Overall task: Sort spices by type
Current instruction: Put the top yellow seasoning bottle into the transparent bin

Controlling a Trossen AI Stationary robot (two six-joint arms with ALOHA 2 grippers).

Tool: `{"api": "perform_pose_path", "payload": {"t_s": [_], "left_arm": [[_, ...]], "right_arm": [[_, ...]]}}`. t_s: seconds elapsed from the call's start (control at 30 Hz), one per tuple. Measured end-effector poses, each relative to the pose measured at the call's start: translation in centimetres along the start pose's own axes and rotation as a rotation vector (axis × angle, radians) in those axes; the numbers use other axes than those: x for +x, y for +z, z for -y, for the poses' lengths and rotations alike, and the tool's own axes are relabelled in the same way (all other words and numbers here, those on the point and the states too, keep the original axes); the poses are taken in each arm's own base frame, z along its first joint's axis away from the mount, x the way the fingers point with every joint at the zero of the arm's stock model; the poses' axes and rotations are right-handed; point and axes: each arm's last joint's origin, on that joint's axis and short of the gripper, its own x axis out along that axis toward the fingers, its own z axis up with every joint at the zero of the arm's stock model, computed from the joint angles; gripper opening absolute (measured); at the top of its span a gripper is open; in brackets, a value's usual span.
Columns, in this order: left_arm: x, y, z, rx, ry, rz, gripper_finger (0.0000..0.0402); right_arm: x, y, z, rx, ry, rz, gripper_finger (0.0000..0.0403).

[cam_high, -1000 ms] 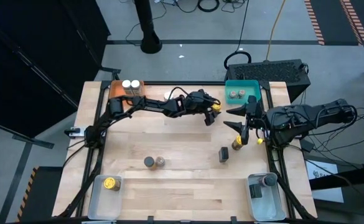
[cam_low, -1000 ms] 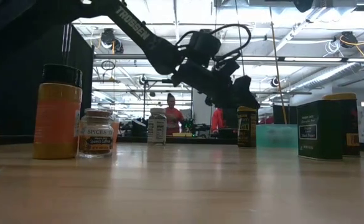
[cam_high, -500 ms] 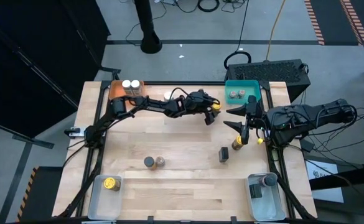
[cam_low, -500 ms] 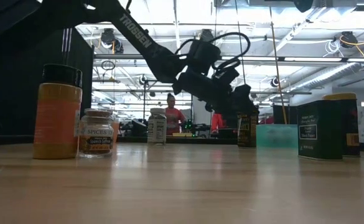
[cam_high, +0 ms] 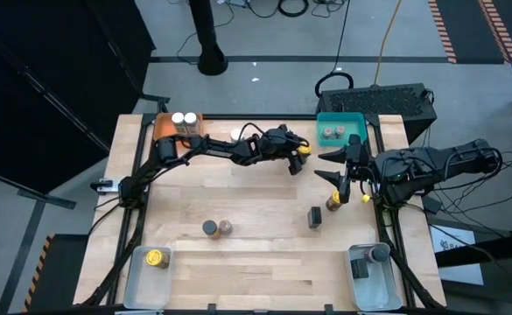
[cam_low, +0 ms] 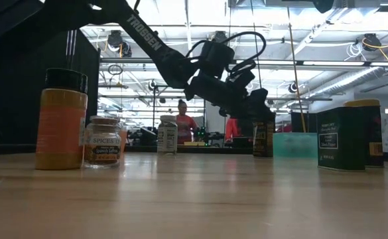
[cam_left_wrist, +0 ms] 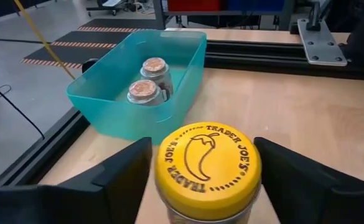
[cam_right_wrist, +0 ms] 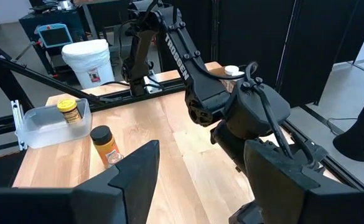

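My left gripper (cam_high: pixel 296 160) is open over the table's far middle, lowered around a yellow-lidded jar (cam_left_wrist: pixel 208 163). Its fingers (cam_left_wrist: pixel 122 174) stand on either side of the lid; I cannot tell whether they touch it. In the low view this jar (cam_low: pixel 263 136) stands upright on its base next to the teal tray (cam_low: pixel 294 144). My right gripper (cam_high: pixel 336 166) hangs open near the right edge, above another yellow-lidded jar (cam_high: pixel 333 203). Two jars (cam_high: pixel 217 227) and a dark tin (cam_high: pixel 314 217) stand mid-table.
The teal tray (cam_high: pixel 361 118) holds two brown-lidded jars and the orange tray (cam_high: pixel 196 116) two white-topped ones. Clear trays at the near left (cam_high: pixel 137 271) and near right (cam_high: pixel 369 284) hold a yellow jar and dark ones. Bare wood lies in the near middle. People stand far behind.
My left gripper has closed a little around the yellow-lidded jar next to the teal tray, and its fingers flank the jar's top. The jar has stayed standing in place.
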Motion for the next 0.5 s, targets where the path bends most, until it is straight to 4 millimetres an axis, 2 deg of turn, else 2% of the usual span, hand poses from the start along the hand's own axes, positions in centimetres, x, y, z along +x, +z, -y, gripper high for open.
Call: {"api": "perform_pose_path", "payload": {"t_s": [0.13,0.37,0.43,0.5], "left_arm": [[0.0,0.0,0.0,-0.001,0.015,-0.002,0.0239],[0.0,0.0,0.3,-0.020,0.027,-0.003,0.0239],[-0.6,0.9,0.7,-0.037,0.018,-0.005,0.0239],[-1.9,3.1,1.5,-0.038,-0.003,0.006,0.0239]], "right_arm": [[0.0,0.0,0.0,0.000,0.000,0.000,0.0217],[0.0,0.0,0.0,0.000,0.000,-0.001,0.0217],[0.0,-0.1,0.0,-0.003,-0.002,-0.005,0.0217],[0.0,-0.1,0.0,0.004,-0.001,-0.005,0.0217]]}}
